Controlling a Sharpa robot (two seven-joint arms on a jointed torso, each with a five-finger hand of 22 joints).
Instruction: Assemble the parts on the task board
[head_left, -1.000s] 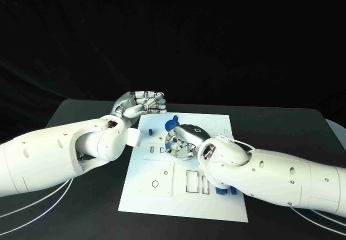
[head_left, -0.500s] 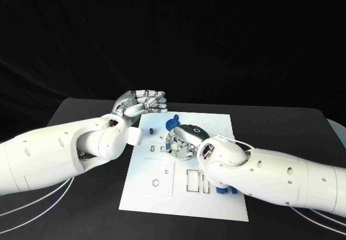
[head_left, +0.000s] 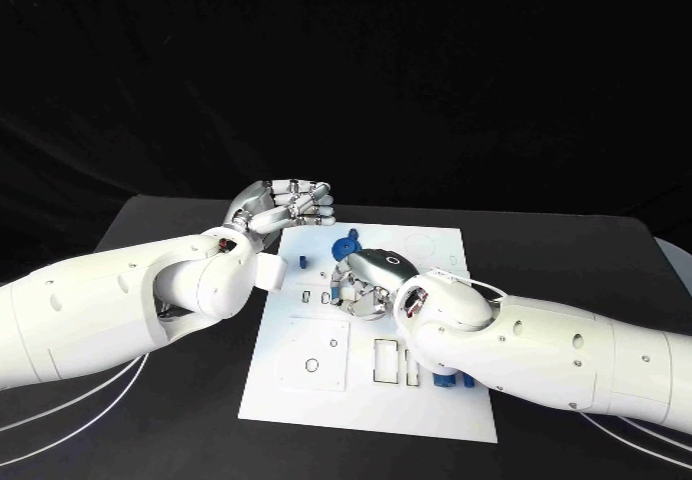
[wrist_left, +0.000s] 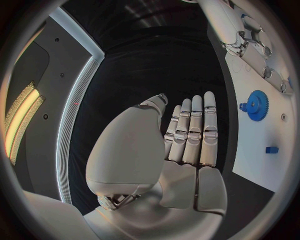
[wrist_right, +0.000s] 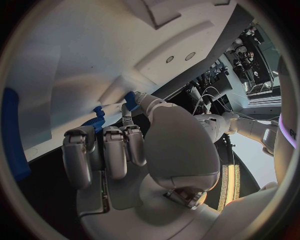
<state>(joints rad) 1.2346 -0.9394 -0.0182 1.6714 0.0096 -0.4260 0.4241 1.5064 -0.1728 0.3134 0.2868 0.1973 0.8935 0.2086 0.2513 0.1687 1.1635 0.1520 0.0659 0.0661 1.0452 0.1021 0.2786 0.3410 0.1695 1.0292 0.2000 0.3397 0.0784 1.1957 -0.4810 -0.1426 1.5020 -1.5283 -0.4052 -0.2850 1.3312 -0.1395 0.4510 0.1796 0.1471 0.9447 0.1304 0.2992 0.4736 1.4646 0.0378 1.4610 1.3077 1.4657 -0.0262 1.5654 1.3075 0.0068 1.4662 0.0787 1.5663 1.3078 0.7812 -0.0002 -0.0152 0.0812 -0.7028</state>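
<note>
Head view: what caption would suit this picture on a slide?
Right hand works over the white task board near a blue gear; left hand waits empty at its far corner.

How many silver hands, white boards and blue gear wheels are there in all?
Silver hands: 2 (left hand, right hand)
White task board: 1
Blue gear wheel: 1
Total: 4

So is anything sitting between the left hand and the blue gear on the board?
Nothing visible. The left hand hovers flat at the far left corner of the task board, holding nothing. The blue gear stands on the board just beyond its fingertips, with dark background and some white plate between them in the left wrist view. The right hand is nearer, not between.
</note>
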